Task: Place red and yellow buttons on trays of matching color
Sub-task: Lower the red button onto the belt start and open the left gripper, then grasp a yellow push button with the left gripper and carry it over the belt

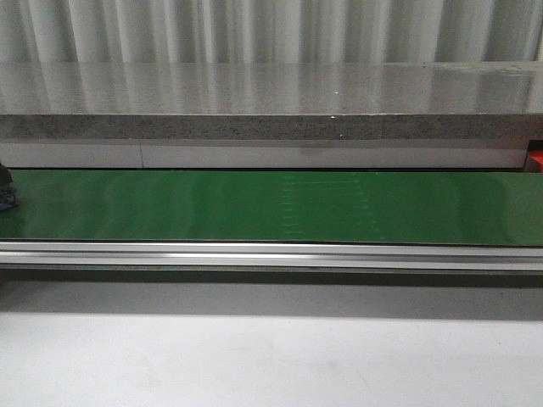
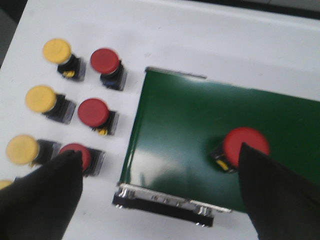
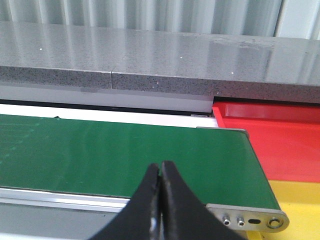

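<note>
In the left wrist view, the left claw's (image 2: pixel 160 190) dark near finger (image 2: pixel 42 200) covers part of a round red push button (image 2: pixel 77 154) on the white tabletop (image 2: pixel 210 45), and a yellow button (image 2: pixel 4 184) is cut off at the picture's edge. The other finger (image 2: pixel 280 195) overlaps the red button on the green belt (image 2: pixel 244 145). This whole view is slightly blurred. In the front view, a red tray (image 1: pixel 534 158) shows only as a sliver at the edge. In the right wrist view, the flat yellow tray (image 3: pixel 300 205) is cropped.
</note>
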